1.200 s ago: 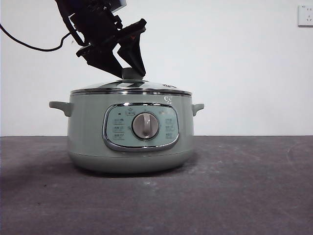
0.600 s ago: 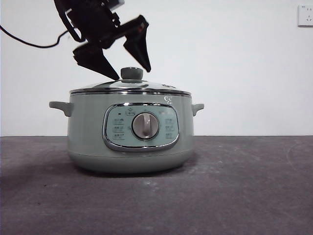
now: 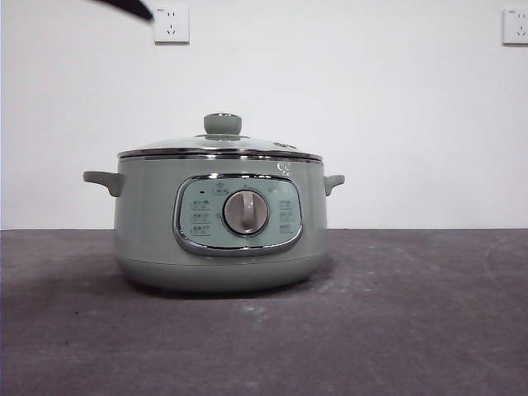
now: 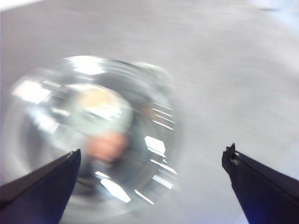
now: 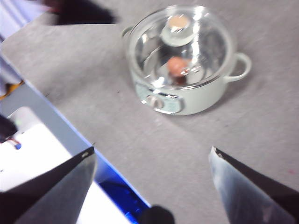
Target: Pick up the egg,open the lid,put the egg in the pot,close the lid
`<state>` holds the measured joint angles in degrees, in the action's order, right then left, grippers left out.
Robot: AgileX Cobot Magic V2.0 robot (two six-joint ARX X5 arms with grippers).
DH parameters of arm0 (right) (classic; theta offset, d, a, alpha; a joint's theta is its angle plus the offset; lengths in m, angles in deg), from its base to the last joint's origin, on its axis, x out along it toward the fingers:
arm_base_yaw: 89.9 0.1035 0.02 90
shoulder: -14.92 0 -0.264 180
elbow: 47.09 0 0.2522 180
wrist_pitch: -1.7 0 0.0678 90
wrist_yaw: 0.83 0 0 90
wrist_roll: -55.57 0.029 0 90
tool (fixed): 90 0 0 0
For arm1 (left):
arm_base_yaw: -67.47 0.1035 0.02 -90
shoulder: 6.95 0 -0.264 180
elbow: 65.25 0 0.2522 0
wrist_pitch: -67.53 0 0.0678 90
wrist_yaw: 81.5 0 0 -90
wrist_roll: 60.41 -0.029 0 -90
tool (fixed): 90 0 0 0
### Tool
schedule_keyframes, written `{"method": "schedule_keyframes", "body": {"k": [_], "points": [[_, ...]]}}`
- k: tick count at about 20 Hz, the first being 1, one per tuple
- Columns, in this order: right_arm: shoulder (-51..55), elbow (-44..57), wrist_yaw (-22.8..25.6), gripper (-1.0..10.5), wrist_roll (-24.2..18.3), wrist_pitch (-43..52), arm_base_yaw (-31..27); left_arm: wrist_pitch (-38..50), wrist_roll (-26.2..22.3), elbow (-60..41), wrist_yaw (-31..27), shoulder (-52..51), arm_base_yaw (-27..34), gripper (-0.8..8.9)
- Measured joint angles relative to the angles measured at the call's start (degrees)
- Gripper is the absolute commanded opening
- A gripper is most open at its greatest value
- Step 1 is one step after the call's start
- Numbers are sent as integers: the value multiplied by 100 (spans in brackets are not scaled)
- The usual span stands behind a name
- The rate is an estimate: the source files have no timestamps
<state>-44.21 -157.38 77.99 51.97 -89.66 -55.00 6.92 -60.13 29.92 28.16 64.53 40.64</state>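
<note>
Sage-green pot (image 3: 221, 227) squat on the dark grey table (image 3: 412, 330) in the front view, dial facing out, glass lid (image 3: 219, 147) seated flat on the rim with its green knob up. No gripper over it; only a black tip at the top corner. White wall behind, socket (image 3: 172, 24) high up.

Over to the left wrist view: heavily blurred. Left gripper (image 4: 154, 161) above the lid (image 4: 93, 130), jaws spread wide, nothing between them. Pinkish smear under the glass, probably the egg (image 4: 106, 145), too smeared to swear to.

Right wrist view now, looking down from well off. Right gripper (image 5: 152, 156) well apart from the pot (image 5: 184, 65), jaws wide open and empty. Egg (image 5: 176, 65) plain to see through the lid (image 5: 180, 44), lying on the pot floor. Lid closed over it.

Judged from this: egg in, lid on, task as good as done. For handling: egg light, smooth, brittle, best cradled gently across its short sides. Lid stiff, glass slippery and breakable, fairly heavy; knob the only sensible hold.
</note>
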Motion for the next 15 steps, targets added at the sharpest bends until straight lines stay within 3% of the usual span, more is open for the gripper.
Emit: {"method": "schedule_keyframes", "body": {"k": [1,2,3,15], "points": [[-81,0,-70,328,0,0,0,-245,-2,2,212,-227,-7,264],[-151,0,-81,176,4,0,0,-459,-4,2,295,-426,-11,87],[-203,0,-81,4,2,0,0,-636,-7,2,306,-595,-13,-25],[-433,0,-76,1,85,-2,0,-1049,-9,2,299,-1023,-13,-4]]}}
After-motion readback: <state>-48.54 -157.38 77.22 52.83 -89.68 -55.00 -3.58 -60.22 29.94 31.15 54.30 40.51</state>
